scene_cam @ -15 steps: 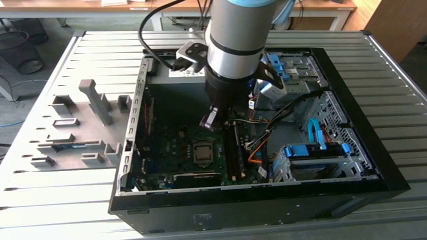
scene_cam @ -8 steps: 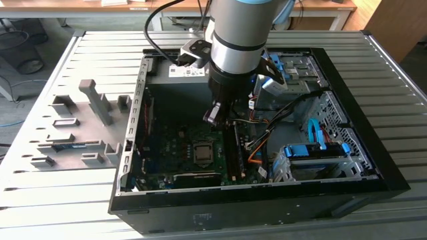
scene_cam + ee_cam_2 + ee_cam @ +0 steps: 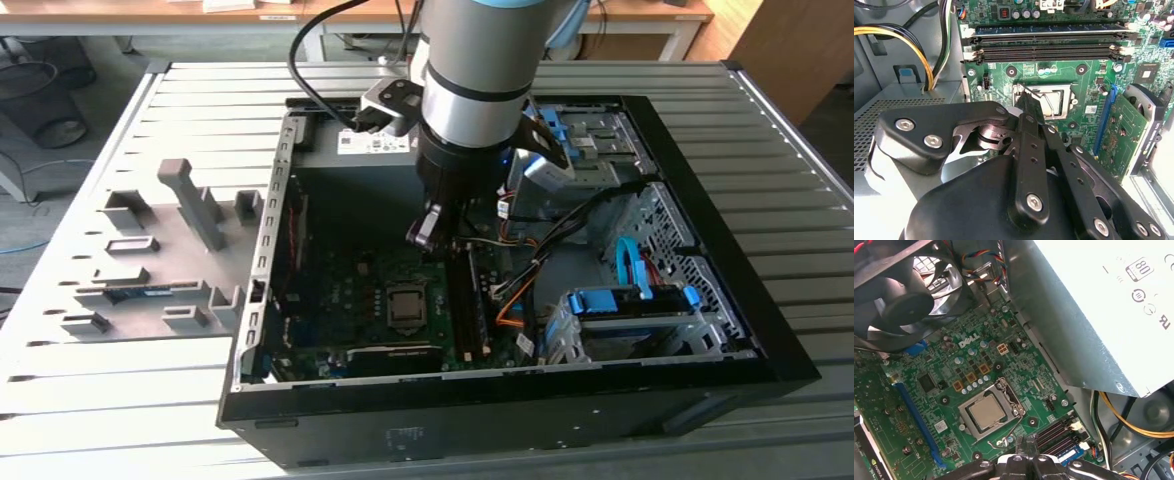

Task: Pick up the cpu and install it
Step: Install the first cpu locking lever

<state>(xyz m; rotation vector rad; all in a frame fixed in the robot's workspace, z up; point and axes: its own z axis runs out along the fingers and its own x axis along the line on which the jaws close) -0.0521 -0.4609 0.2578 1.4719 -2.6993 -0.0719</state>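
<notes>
CPU seated in motherboard socket inside open case
Gripper hangs just above it, fingers pinched together, grasping nothing

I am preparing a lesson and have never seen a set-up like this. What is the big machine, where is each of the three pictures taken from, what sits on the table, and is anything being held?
The large grey column is a robot arm. It reaches down into an open computer case that lies on a slatted metal table.

The exterior view comes from a camera off the arm that looks over the whole scene. Both wrist views come from cameras riding on the arm, looking down past its black gripper at the green motherboard.

In the first wrist view the cpu, a small silver-grey square, already lies in its socket frame. The gripper hangs just above that spot, and nothing shows between its tips.

On the exterior view's left, grey holder blocks stand on the table.
</notes>
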